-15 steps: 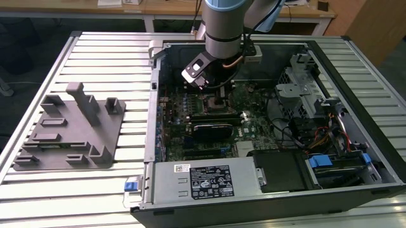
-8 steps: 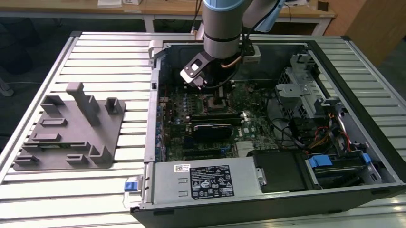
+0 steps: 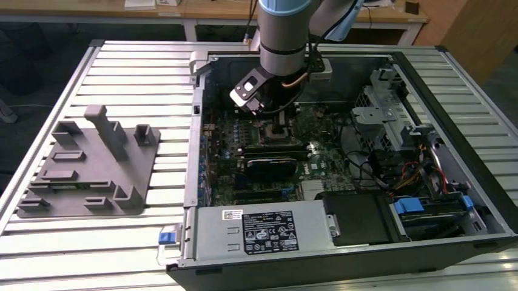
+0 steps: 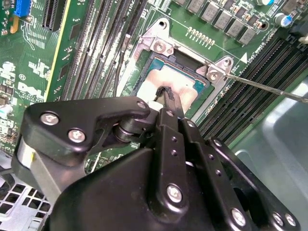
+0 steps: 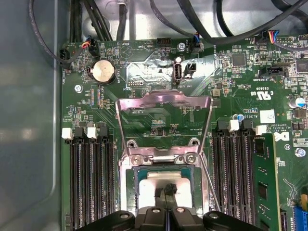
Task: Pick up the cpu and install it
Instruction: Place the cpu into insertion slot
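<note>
The cpu [image 4: 180,79] lies flat in the motherboard socket, its silver top framed by a thin green rim; it is also seen in the first wrist view [image 5: 154,182]. My gripper [image 4: 166,94] stands directly over it with its black fingers pressed together, and the narrow tip touches the chip's top near its middle [image 5: 168,188]. In the exterior view the arm reaches down into the open computer case, with the gripper [image 3: 275,124] low over the board. The fingers hide part of the chip's near side.
The socket's metal load plate [image 5: 163,110] is swung open beyond the chip, and its thin lever rod [image 4: 264,87] sticks out sideways. Memory slots [image 5: 91,178] flank the socket. A grey fixture tray [image 3: 89,163] sits outside the case on the exterior view's left. The power supply [image 3: 259,230] fills the front.
</note>
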Controlling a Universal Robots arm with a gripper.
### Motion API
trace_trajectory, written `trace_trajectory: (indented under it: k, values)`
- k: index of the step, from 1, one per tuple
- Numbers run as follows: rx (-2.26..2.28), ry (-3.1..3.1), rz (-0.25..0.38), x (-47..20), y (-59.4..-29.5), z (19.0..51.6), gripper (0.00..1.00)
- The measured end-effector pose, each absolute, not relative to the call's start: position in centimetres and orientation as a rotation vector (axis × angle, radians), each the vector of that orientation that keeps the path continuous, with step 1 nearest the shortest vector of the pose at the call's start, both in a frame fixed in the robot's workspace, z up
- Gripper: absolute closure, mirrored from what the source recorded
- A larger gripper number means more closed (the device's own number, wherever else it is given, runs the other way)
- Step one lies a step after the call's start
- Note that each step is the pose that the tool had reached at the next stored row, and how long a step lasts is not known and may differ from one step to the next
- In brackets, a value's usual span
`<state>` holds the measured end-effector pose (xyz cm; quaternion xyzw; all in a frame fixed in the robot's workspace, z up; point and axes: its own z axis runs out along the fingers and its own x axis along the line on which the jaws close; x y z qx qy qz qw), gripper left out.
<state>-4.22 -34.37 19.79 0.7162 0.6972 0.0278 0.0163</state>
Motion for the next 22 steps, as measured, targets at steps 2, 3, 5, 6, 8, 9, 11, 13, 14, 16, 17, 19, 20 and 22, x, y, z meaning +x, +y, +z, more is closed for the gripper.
trace_trajectory:
  k: [2,3,5,6,8,9,11,13,14,16,17,19,20,22]
  values:
    - [2.227,2.168,0.087,-4.2,-34.4,19.8,0.89]
    - [2.227,2.168,0.086,-4.2,-34.4,19.8,0.89]
    - [2.227,2.168,0.086,-4.2,-34.4,19.7,0.89]
    - [2.227,2.168,0.086,-4.2,-34.4,19.7,0.89]
    - [2.227,2.168,0.087,-4.2,-34.4,19.7,0.89]
    - [2.227,2.168,0.087,-4.2,-34.4,19.7,0.89]
    - [2.227,2.168,0.088,-4.2,-34.4,19.8,0.89]
    - [2.227,2.168,0.090,-4.2,-34.3,19.9,0.89]
    - [2.227,2.168,0.088,-4.2,-34.3,20.0,0.89]
    - [2.227,2.168,0.088,-4.2,-34.4,20.2,0.89]
    - [2.227,2.168,0.088,-4.2,-34.4,20.3,0.89]
    - [2.227,2.168,0.087,-4.2,-34.4,20.5,0.89]
    - [2.227,2.168,0.087,-4.2,-34.4,20.6,0.89]
    - [2.227,2.168,0.087,-4.2,-34.4,21.0,0.89]
